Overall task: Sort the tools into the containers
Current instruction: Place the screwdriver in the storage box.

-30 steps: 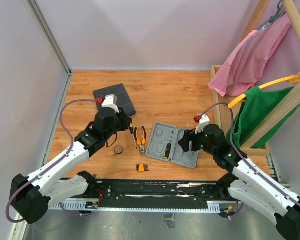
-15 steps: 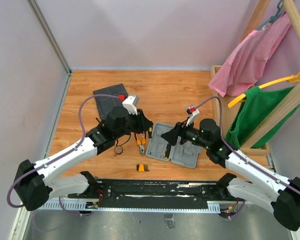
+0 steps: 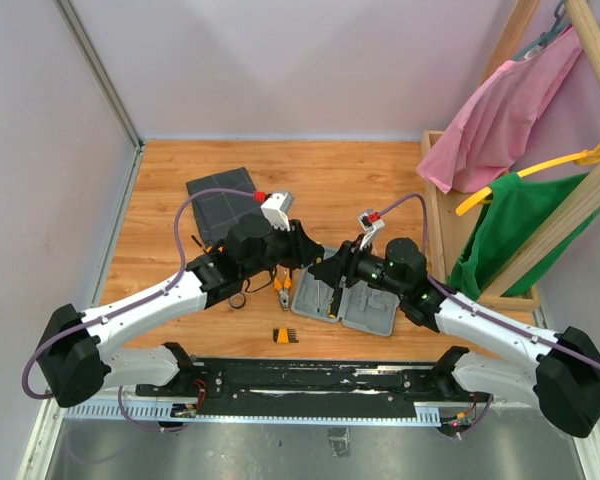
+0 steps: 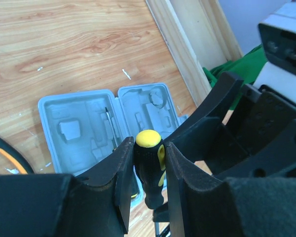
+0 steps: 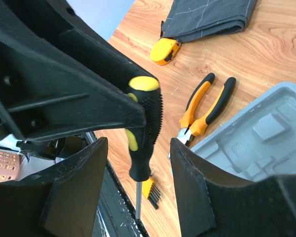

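My left gripper (image 4: 148, 148) is shut on the black-and-yellow screwdriver (image 4: 149, 163) and holds it upright, yellow cap up, above the left edge of the open light-grey case (image 4: 79, 123). My right gripper (image 5: 138, 163) is open, with one finger on each side of the screwdriver (image 5: 144, 133) and a gap on both sides. In the top view both grippers, left (image 3: 305, 262) and right (image 3: 325, 272), meet over the case (image 3: 365, 300). A second screwdriver (image 3: 333, 300) lies in the case. The pliers (image 5: 207, 106), bit holder (image 5: 150, 190), tape ring (image 3: 237, 300) and round orange piece (image 5: 165, 51) lie on the table near the dark pouch (image 3: 220, 195).
A wooden rack (image 3: 540, 150) with pink and green garments stands at the right edge. A black rail (image 3: 310, 380) runs along the near edge, and grey walls close off the left and the back.
Both arms have swung toward each other over the case. The left carried the screwdriver rightward; the right gripper came around its handle and its jaws have narrowed.
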Robot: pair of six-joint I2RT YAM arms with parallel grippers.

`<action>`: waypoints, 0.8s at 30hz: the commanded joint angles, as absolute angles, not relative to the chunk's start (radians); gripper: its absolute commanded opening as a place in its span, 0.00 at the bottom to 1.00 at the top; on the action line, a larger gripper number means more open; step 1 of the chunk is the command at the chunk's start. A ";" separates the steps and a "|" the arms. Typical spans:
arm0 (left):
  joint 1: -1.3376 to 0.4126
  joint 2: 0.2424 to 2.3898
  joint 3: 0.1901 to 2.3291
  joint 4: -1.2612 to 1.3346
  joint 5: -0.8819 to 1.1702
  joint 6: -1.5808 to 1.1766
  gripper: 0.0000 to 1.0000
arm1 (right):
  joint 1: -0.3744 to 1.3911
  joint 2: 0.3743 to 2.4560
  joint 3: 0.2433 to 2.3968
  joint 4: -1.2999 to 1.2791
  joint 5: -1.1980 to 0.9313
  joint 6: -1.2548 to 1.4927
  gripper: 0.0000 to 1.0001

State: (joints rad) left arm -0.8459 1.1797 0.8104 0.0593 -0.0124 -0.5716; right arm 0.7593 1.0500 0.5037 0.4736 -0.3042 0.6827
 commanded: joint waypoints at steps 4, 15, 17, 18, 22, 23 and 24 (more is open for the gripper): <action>-0.856 1.165 0.852 0.116 -0.035 -0.594 0.01 | 0.781 1.085 0.519 0.491 -0.313 0.697 0.52; -0.856 1.168 0.857 0.106 -0.064 -0.621 0.04 | 0.789 1.090 0.497 0.524 -0.320 0.718 0.20; -0.855 1.166 0.853 0.105 -0.062 -0.634 0.16 | 0.788 1.087 0.497 0.532 -0.316 0.726 0.14; -0.855 1.163 0.850 0.106 -0.061 -0.642 0.26 | 0.789 1.084 0.497 0.536 -0.311 0.731 0.12; -0.855 1.150 0.817 0.126 -0.041 -0.687 0.54 | 0.788 1.069 0.493 0.551 -0.286 0.753 0.07; -0.856 1.147 0.810 0.130 -0.037 -0.698 0.57 | 0.790 1.064 0.491 0.552 -0.278 0.755 0.07; -0.856 1.145 0.803 0.134 -0.029 -0.708 0.58 | 0.789 1.060 0.491 0.552 -0.270 0.756 0.06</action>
